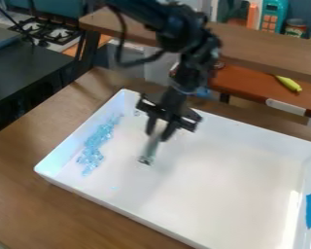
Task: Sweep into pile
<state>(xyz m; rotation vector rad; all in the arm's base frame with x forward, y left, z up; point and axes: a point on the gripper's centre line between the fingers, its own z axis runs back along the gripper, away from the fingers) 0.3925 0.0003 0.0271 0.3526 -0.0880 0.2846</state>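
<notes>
black arm (178, 36) from top edge, end effector (159, 134) pointing down, 2 fingers (150, 127) clamped

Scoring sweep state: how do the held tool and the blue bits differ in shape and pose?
Shape: tool is one slim piece; blue bits are many small bits in a ragged strip.
Pose: tool hangs at a tilt from the pincer; blue bits lie loose near the left wall in view.
Shared: both are within the white tray.
</notes>
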